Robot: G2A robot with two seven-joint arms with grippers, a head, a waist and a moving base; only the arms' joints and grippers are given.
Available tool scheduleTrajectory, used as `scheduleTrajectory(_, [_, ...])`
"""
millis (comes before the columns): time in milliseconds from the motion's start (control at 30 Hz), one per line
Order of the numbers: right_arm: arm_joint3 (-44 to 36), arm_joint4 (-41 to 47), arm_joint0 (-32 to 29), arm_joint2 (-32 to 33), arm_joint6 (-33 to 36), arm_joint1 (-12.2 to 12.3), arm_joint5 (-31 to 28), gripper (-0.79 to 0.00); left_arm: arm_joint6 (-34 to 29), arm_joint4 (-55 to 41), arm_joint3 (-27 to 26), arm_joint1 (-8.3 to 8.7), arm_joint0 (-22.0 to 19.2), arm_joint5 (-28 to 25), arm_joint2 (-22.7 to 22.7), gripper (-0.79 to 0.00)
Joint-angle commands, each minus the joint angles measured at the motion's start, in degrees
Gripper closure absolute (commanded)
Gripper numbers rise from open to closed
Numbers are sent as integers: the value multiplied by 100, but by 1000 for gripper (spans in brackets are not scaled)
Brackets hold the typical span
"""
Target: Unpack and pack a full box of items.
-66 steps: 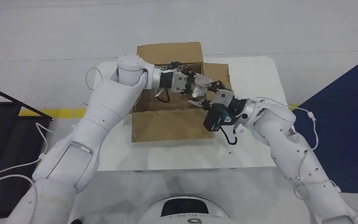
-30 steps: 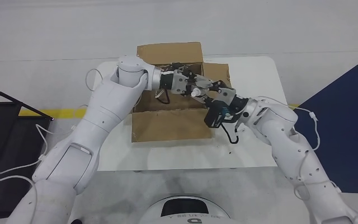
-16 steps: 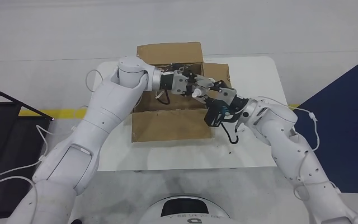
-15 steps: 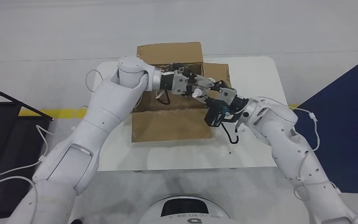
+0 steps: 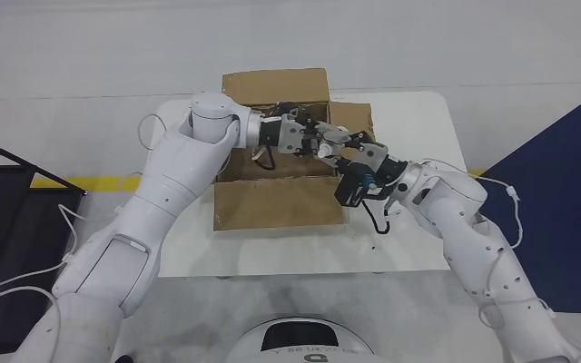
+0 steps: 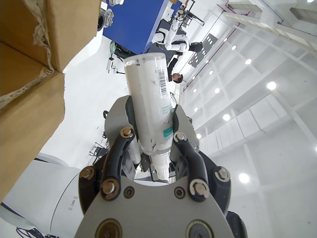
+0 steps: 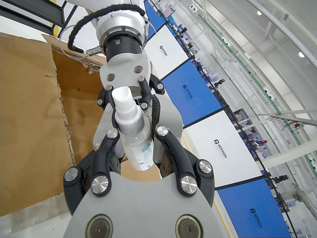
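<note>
Near the centre of the top view, 2 grippers come together above an open cardboard box [image 5: 272,204] on a white tabletop [image 5: 413,122]. The left gripper [image 6: 152,107] has its fingers [image 6: 176,121] closed on a white spray bottle [image 6: 148,85], nozzle toward its palm. The right gripper [image 5: 352,168] also grips the bottle, near its base.

White table [image 5: 272,252]. Blue partition [image 5: 545,177] stands off its right edge, black frame [image 5: 23,227] off its left. Yellow stripe [image 5: 91,181] crosses the grey floor by the frame.
</note>
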Motion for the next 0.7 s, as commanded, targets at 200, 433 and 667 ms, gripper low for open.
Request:
scheduleTrajectory(200, [-1, -20, 20, 6, -124, -2, -78, 0, -41, -10, 7, 7, 3, -50, -15, -785])
scheduleTrajectory(433, [-26, -42, -11, 22, -208, -2, -86, 0, -71, -11, -17, 17, 12, -101, -35, -785])
scheduleTrajectory(667, [-66, -68, -48, 38, -236, -3, -73, 0, -77, -8, -28, 35, 49, -162, -72, -785])
